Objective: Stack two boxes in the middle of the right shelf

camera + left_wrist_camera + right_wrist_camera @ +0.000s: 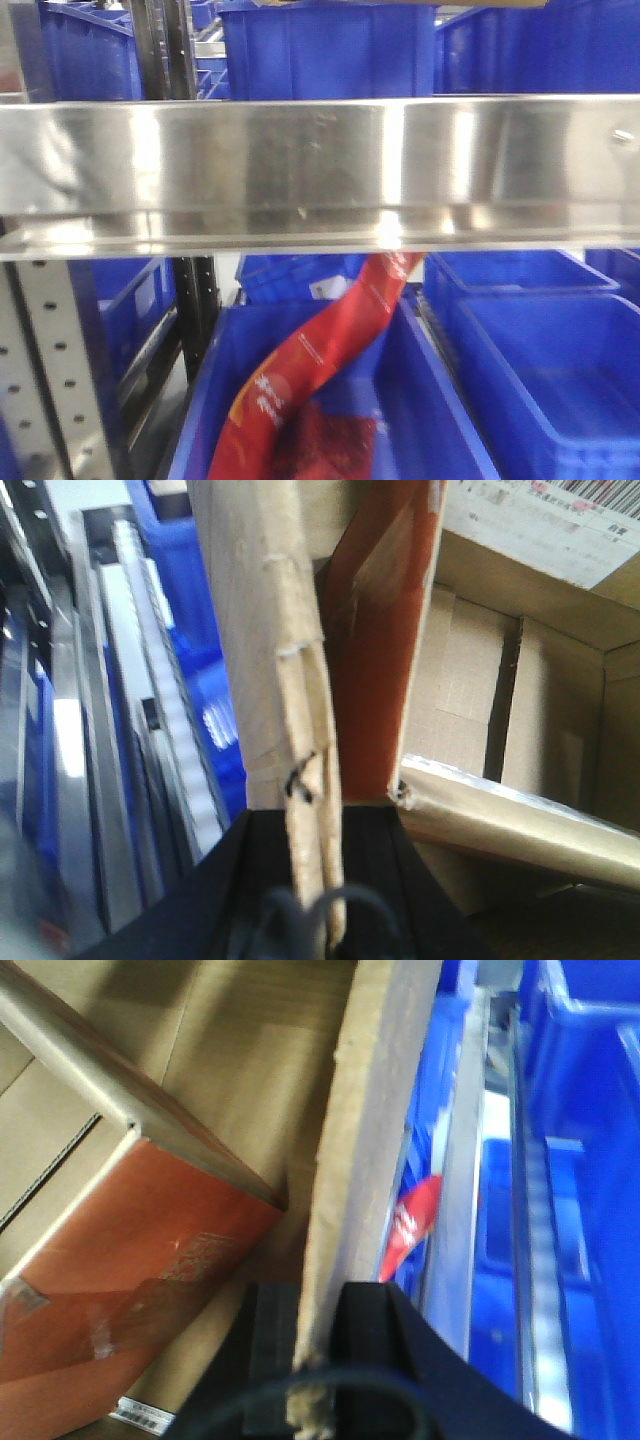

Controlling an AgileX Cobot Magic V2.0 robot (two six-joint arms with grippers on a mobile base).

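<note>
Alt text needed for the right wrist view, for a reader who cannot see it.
The right hand grips the edge of a brown cardboard box wall. Left of it is an orange-red panel inside the box; right, blue bins.

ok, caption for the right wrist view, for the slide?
Right gripper shut on the box wall, seen edge-on, with blue bins and a red packet beyond it.
</note>
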